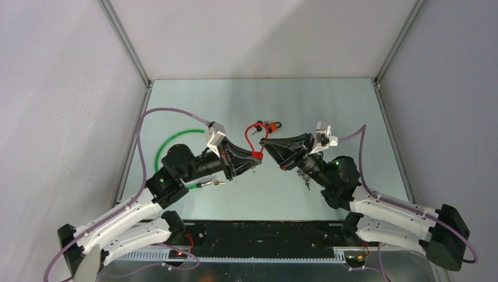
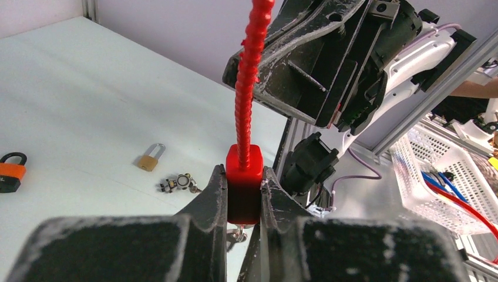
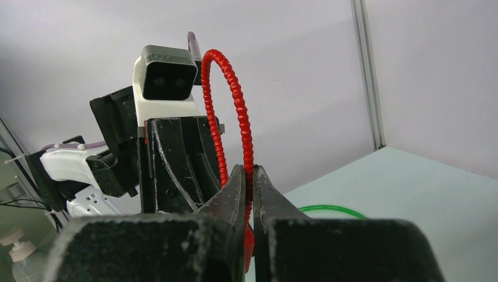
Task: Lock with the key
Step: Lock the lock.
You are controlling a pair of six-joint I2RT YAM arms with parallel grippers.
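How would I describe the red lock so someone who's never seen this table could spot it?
Look just above the middle of the table. The red lock is held in the air there, body in the left gripper, cable in the right gripper. Only it has a long ribbed red loop; the orange padlock and brass padlock lie loose.

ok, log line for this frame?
left end effector: shut on red lock body | right end effector: shut on red cable | key: in red lock body
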